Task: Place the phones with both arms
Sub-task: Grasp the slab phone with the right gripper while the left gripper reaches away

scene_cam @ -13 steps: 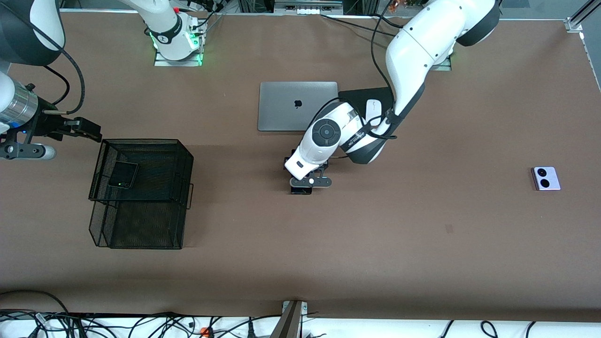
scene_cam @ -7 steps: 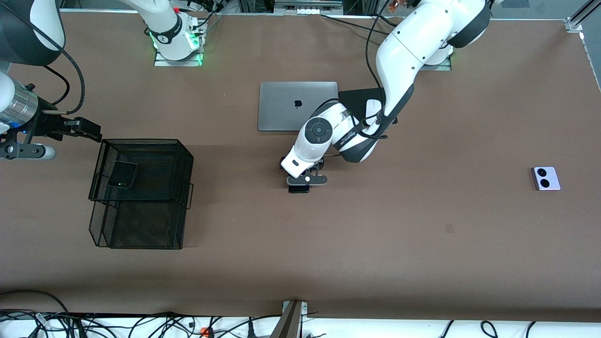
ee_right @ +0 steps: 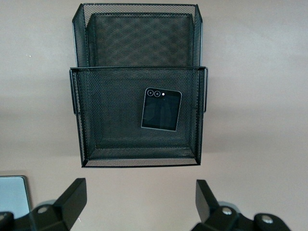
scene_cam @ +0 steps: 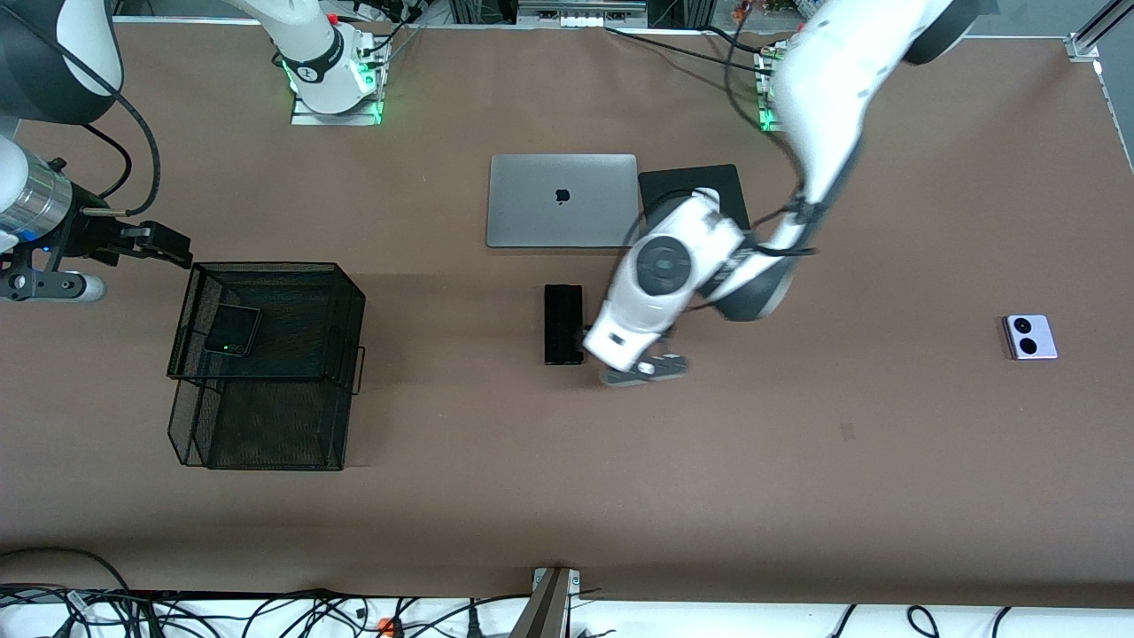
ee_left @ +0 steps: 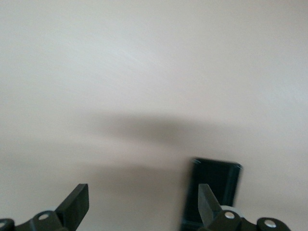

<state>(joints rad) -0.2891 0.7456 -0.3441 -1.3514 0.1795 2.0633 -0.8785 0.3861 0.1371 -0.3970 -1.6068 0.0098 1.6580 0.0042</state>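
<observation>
Judging from how things lie, the phone-placing task looks about one third done: a small squarish black phone (scene_cam: 232,330) rests flat in the upper tier of a black wire-mesh two-tier tray (scene_cam: 190,416) toward the right arm's end of the table, with a tiny green light showing on it in the front view and its camera lenses visible in the right wrist view (ee_right: 161,109). Two phones are not yet in the tray. A long slim black phone (scene_cam: 563,323) lies flat on the brown table (scene_cam: 797,478) near the middle, nearer to the front camera than the closed silver laptop (scene_cam: 562,200), and nothing grips it. The left gripper (scene_cam: 644,369) hangs low over the table just beside that slim phone, blurred in the front view; the left wrist view shows its jaws spread wide and empty (ee_left: 144,202), with one end of the phone (ee_left: 216,185) beside one fingertip. A small squarish lavender phone (scene_cam: 1030,337) with two black circles lies well apart toward the left arm's end of the table, untouched. The right gripper (scene_cam: 164,244) waits over the table by the tray's edge, its jaws also wide apart and holding nothing (ee_right: 139,197). A white computer mouse (scene_cam: 706,197) sits partly hidden on a black mouse pad (scene_cam: 687,182) beside the laptop. Only one marking can be made out: a dark apple logo on the laptop lid; no other writing is readable.
</observation>
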